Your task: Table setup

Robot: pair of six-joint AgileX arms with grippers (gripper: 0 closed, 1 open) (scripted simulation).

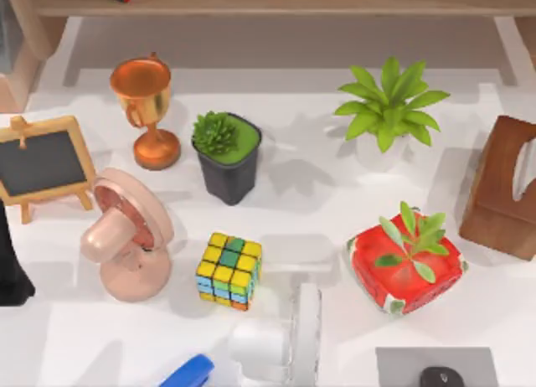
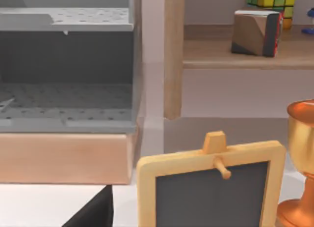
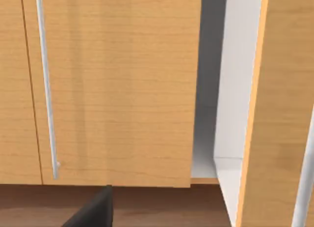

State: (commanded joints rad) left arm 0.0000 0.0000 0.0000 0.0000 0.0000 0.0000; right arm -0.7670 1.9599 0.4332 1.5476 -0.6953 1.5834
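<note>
Standing at far left: copper trophy cup point(image 1: 144, 106) on the white table point(image 1: 318, 211), with a small easel chalkboard point(image 1: 42, 162) to its left and slightly nearer
Far middle: black pot holding a green succulent point(image 1: 228, 157), just right of the trophy cup
Far right: leafy green plant in a white pot point(image 1: 389, 106)
Right edge: dark wooden tissue box point(image 1: 502, 186)
Near right: watermelon-patterned pot with a sprig point(image 1: 406, 265), apart from the tissue box
Near left: pink desk fan point(image 1: 126, 240), below the chalkboard
Centre: Rubik's cube point(image 1: 229, 270), just right of the pink desk fan and not touching it
Near edge: white desk fan point(image 1: 289, 337); a blue object point(image 1: 188, 374) beside it on the left, cut off; grey mouse pad point(image 1: 402, 362) bearing a dark mouse point(image 1: 441, 377)
Left arm point(image 1: 10, 261): dark shape at the table's left edge, near the chalkboard; its wrist view faces the chalkboard, the trophy cup and a wooden shelf point(image 2: 245, 57) carrying a second cube point(image 2: 272, 1) and a wooden block point(image 2: 255, 33)
Left gripper: open or closed, cannot tell
Right arm: its wrist view faces a wooden cabinet door point(image 3: 113, 89) with a metal handle point(image 3: 46, 89)
Right gripper: open or closed, cannot tell
</note>
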